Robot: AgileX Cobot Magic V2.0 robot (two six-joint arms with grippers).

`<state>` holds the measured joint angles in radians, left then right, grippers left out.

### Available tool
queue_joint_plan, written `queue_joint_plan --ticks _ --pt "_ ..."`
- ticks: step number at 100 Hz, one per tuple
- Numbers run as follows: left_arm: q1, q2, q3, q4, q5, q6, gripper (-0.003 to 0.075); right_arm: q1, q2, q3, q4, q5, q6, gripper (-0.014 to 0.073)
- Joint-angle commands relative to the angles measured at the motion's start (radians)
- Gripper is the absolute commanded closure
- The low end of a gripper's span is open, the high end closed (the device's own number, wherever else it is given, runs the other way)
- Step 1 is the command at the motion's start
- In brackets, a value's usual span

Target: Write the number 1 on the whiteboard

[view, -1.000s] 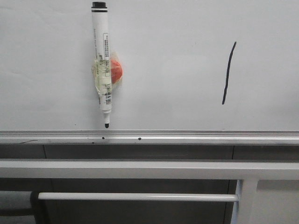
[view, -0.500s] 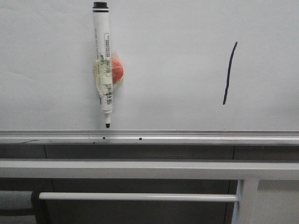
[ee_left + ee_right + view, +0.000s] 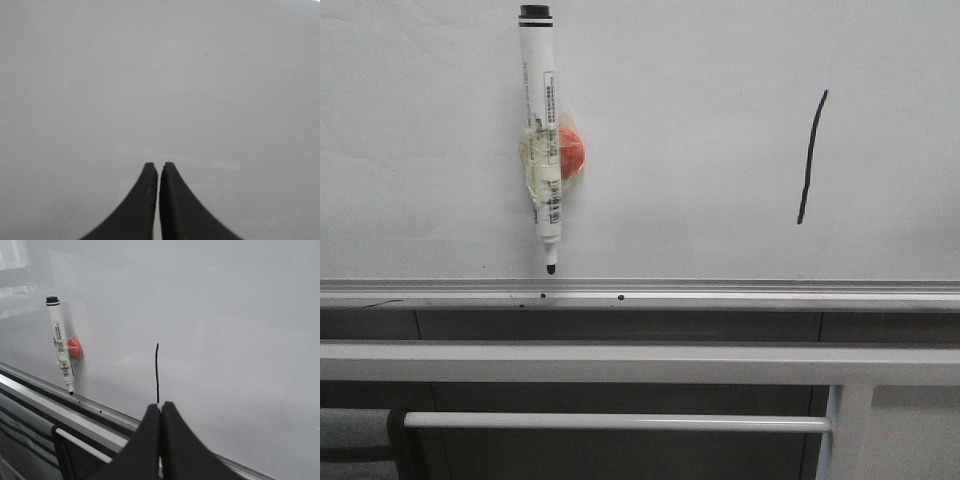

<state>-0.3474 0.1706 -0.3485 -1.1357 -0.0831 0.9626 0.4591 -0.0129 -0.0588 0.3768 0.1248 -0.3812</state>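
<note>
The whiteboard [image 3: 680, 90] fills the upper front view, with a silver edge rail [image 3: 740, 293] along its bottom. The number 1 [image 3: 809, 156], a thin slanted black stroke, is on its right part; it also shows in the right wrist view [image 3: 157, 372]. A white marker pen [image 3: 542, 135] with a black cap hangs tip down on the board's left, taped to a red magnet [image 3: 570, 152]; it also shows in the right wrist view [image 3: 61, 346]. My right gripper [image 3: 161, 404] is shut and empty, just below the stroke. My left gripper [image 3: 159, 164] is shut and empty, facing bare whiteboard [image 3: 160, 75]. Neither gripper shows in the front view.
Below the rail run a grey horizontal beam [image 3: 620, 362] and a thin white rod [image 3: 620, 422], with a white upright post [image 3: 848, 430] at the right. Tiny black dots [image 3: 620, 297] mark the rail.
None of the board's things has really moved; the front view has shifted very slightly between the earliest frame and now.
</note>
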Motion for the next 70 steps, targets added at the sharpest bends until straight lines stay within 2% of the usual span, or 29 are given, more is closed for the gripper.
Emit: queue_joint_plan --ticks 1,5,11,24,25,27,32,40,70 --pt "0.05 0.01 -0.029 -0.012 0.002 -0.036 0.0741 -0.006 -0.007 -0.026 0.004 -0.082 -0.009 0.0657" --pt "0.066 0.01 -0.029 0.049 0.019 -0.103 0.0741 -0.006 -0.007 -0.026 0.004 -0.082 -0.009 0.0657" --pt "0.085 0.01 -0.027 0.242 0.038 -0.265 0.0741 -0.006 -0.007 -0.026 0.004 -0.082 -0.009 0.0657" --pt "0.101 0.01 -0.015 0.833 0.042 -0.933 0.0741 -0.006 -0.007 -0.026 0.004 -0.082 -0.009 0.0657" --pt "0.101 0.01 -0.013 0.864 0.042 -0.933 0.0741 -0.006 -0.007 -0.026 0.004 -0.082 -0.009 0.0657" --pt "0.101 0.01 -0.01 0.954 0.042 -1.049 0.0741 -0.006 -0.007 -0.026 0.004 -0.082 -0.009 0.0657" --pt "0.101 0.01 0.004 1.104 0.042 -1.194 0.0741 -0.006 -0.007 -0.026 0.004 -0.082 -0.009 0.0657" --pt "0.103 0.003 0.056 1.144 0.044 -1.217 0.0741 -0.006 -0.007 -0.026 0.004 -0.082 -0.009 0.0657" --pt "0.129 -0.137 0.299 1.136 0.093 -1.072 0.0741 -0.006 -0.007 -0.026 0.004 -0.082 -0.009 0.0657"
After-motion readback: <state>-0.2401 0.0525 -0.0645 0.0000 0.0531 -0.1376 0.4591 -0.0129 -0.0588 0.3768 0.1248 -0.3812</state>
